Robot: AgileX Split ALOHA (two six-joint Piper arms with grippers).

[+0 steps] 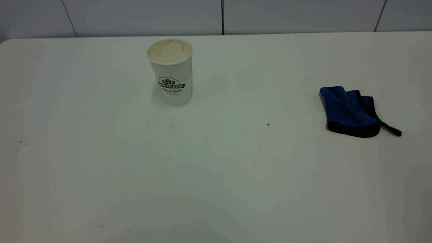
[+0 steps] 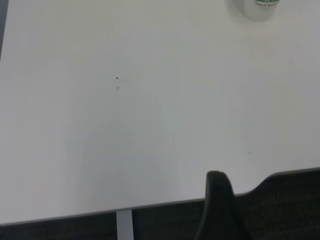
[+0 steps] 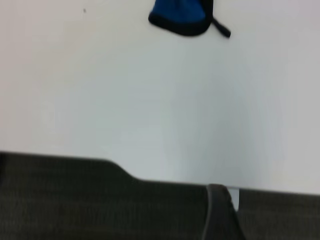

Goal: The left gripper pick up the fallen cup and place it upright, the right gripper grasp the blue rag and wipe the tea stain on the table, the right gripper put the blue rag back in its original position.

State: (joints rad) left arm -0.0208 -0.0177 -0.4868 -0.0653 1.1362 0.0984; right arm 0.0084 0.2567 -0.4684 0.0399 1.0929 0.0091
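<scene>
The cup (image 1: 171,71) stands upright at the back left of the table (image 1: 216,189), mouth up, with brown marks inside; its base also shows in the left wrist view (image 2: 258,8). The blue rag (image 1: 349,111) lies crumpled at the right, loop tail pointing right; it also shows in the right wrist view (image 3: 181,16). No tan-brown tea stain shows on the table. Neither arm is in the exterior view. The left gripper (image 2: 218,202) and the right gripper (image 3: 219,212) each show only as a dark part off the table's near edge, far from cup and rag.
A tiny dark speck (image 1: 268,124) lies mid-table between cup and rag. Small specks (image 1: 21,142) lie near the left edge. A grey panelled wall (image 1: 216,15) runs behind the table. Dark floor lies below the table's near edge (image 2: 290,210).
</scene>
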